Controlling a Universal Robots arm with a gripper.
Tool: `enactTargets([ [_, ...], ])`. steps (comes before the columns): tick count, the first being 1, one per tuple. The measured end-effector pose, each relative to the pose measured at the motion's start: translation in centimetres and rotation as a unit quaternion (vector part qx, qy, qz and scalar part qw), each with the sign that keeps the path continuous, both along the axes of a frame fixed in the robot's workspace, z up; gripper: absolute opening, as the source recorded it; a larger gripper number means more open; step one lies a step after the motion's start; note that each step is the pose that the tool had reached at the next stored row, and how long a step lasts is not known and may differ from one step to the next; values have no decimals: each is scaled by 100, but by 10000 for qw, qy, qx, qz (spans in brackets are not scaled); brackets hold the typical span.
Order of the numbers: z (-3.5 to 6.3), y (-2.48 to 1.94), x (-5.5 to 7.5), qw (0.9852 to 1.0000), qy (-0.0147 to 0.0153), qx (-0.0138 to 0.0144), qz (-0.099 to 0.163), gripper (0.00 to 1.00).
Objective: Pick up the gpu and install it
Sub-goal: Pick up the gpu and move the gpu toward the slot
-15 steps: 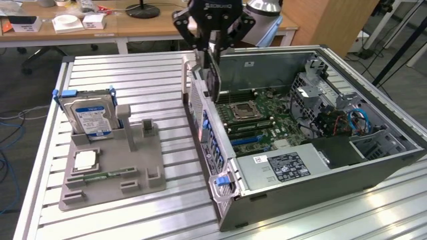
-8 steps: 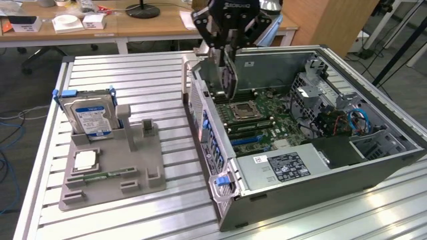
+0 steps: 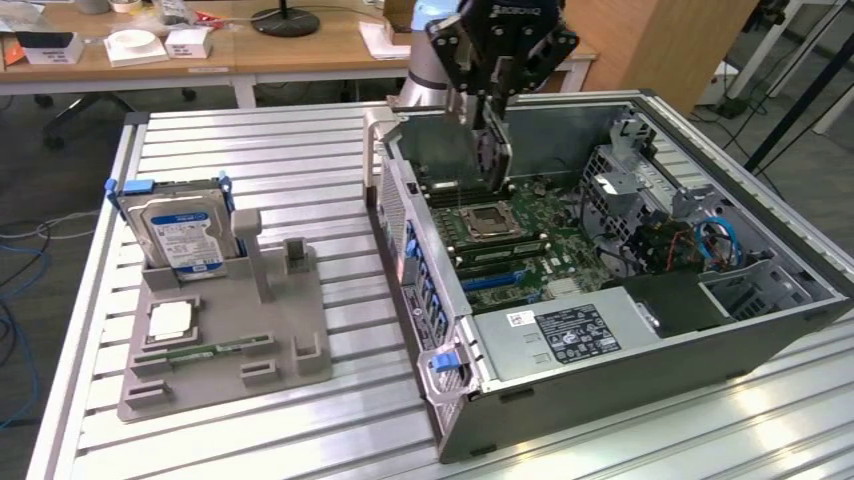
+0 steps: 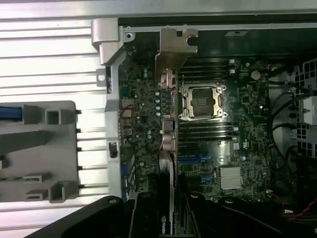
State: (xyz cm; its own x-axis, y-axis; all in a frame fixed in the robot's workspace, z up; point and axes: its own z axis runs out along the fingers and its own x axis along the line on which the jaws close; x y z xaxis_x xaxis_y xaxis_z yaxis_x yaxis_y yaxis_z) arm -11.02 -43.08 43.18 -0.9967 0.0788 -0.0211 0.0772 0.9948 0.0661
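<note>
I'm looking past the rig now. The worktop (image 3: 267, 150) is ribbed aluminium slats, with bright glare along its near edge. Behind it runs a row of wooden desks (image 3: 267, 55) carrying white boxes (image 3: 134, 45) and a round black stand base (image 3: 286, 22) (some papers too). A chair base (image 3: 80, 110) sits under the desk at the exterior view's left. The floor (image 3: 40, 190) is grey, with a blue cable (image 3: 14, 300) trailing across it. A wooden panel (image 3: 667, 40) stands at the back, on the exterior view's right.
</note>
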Motion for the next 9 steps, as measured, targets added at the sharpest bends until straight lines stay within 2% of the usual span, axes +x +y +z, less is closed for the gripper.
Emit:
enactTargets([
  [6, 0, 8, 272, 10000, 0, 0, -1, 26],
  [7, 0, 10, 376, 10000, 0, 0, 1, 26],
  [9, -1, 11, 466, 10000, 0, 1, 0, 26],
])
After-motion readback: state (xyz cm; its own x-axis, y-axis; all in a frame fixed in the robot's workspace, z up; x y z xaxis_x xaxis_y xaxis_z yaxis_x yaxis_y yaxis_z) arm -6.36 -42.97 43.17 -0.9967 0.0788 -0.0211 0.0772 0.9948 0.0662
